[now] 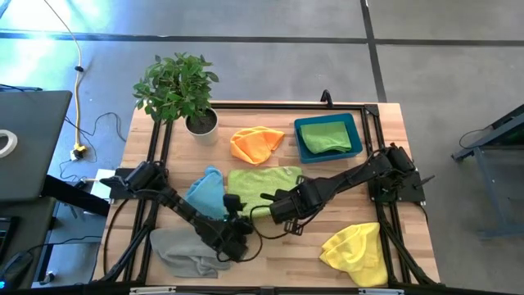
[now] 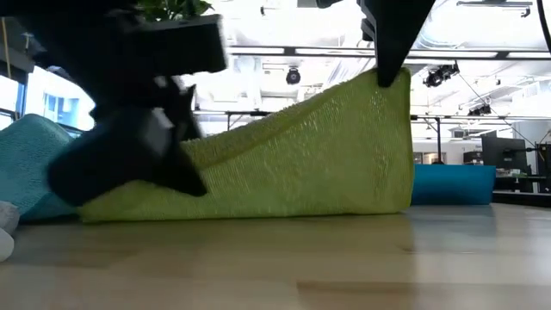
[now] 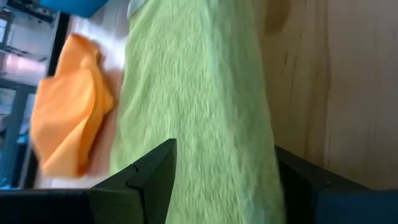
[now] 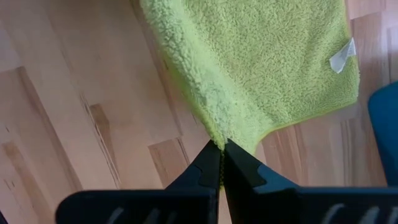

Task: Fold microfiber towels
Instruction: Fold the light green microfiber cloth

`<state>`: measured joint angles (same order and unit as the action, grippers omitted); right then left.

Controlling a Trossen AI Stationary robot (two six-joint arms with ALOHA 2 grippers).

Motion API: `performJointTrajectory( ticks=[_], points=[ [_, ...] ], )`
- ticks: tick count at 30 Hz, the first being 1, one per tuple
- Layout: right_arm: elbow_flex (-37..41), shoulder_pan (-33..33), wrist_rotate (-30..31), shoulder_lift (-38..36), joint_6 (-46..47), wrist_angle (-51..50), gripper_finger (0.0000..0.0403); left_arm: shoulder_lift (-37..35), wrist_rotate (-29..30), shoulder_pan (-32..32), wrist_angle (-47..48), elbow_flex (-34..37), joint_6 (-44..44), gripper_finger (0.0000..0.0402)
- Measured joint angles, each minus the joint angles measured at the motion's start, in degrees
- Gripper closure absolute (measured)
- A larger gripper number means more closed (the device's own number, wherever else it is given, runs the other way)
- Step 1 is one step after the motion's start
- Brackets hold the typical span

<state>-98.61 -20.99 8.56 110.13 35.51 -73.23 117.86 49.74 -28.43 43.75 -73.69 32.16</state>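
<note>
From above, the lime towel (image 1: 260,182) is seen mid-bench (image 1: 278,262), pinched at its near edge by the shut right gripper (image 1: 274,206), seemingly for a fold, while the left gripper (image 1: 237,238) is half open and holds nothing. At bench level, that edge is raised like a tent. In the wrist views, bare wood is left beside the towel's hem, with the orange towel (image 3: 68,118) just beyond.

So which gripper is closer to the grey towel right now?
Left. The left gripper is just beside the grey towel; the right gripper is farther off, pinching the lime green towel.
</note>
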Motion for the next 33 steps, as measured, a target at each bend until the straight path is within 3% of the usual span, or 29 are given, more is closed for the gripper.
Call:
performJointTrajectory(
  ticks=[7, 20, 33],
  points=[
    [0.0, 0.0, 0.1, 0.0, 0.4, 0.0, 0.0402, 0.0, -0.5, -3.3, 9.6, 0.0, 8.0, 0.0198],
    [0.0, 0.1, 3.2, -0.1, 0.7, 0.4, 0.0402, 0.0, 1.0, -9.4, 13.1, -4.0, 9.3, 0.0198],
    [0.1, 0.0, 5.5, 1.3, 2.2, 1.5, 0.0402, 0.0, 3.5, -11.8, 25.8, -6.9, 15.5, 0.0198]
  ],
)
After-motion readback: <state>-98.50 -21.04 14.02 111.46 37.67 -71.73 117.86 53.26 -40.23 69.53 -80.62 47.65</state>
